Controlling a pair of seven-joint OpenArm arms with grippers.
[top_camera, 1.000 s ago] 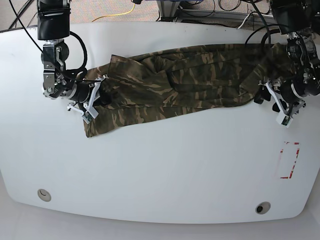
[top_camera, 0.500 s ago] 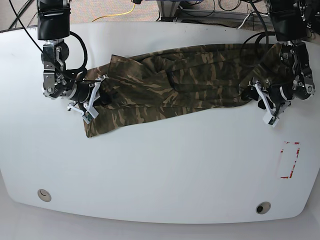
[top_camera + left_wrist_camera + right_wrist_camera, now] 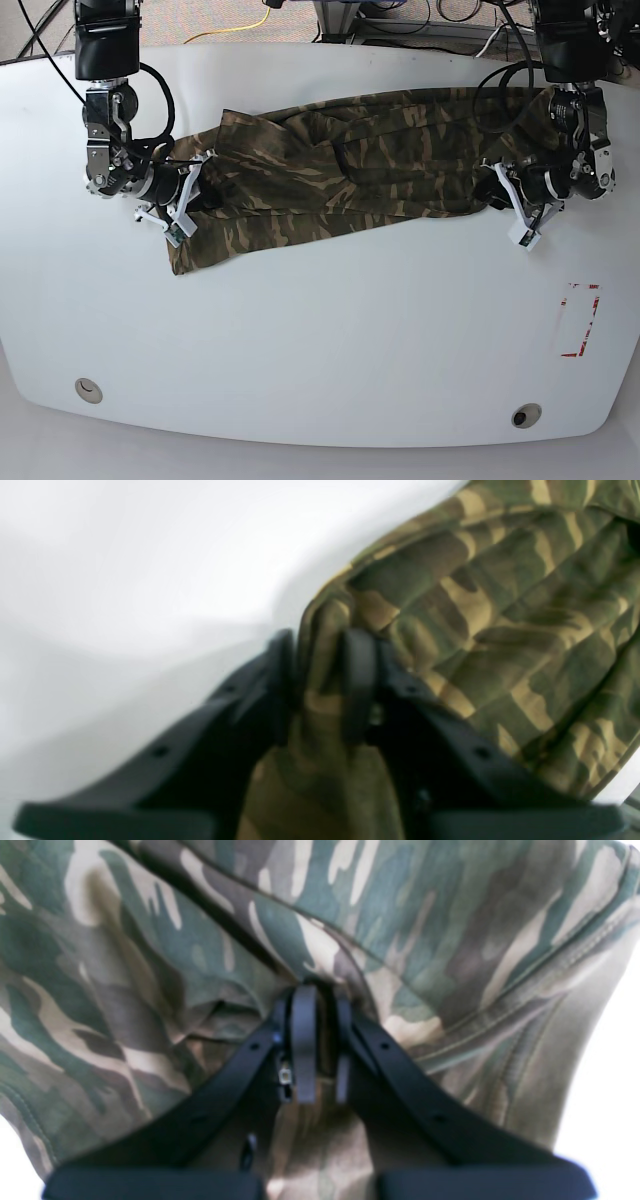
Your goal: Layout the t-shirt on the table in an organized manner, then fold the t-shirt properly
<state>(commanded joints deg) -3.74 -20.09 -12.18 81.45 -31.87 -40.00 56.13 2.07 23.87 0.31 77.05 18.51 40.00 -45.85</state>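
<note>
The soft, floppy t-shirt lies bunched across the far half of the table, with the left gripper and right gripper each pinching an end, good spots for pulling it flat.

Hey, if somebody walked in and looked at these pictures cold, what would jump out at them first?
The camouflage t-shirt stands out, stretched in a crumpled band across the far half of the white table. Next, an arm at each end: the right gripper and the left gripper are each shut on a fold of the cloth. A red tape rectangle sits on the table's near right in the base view.
</note>
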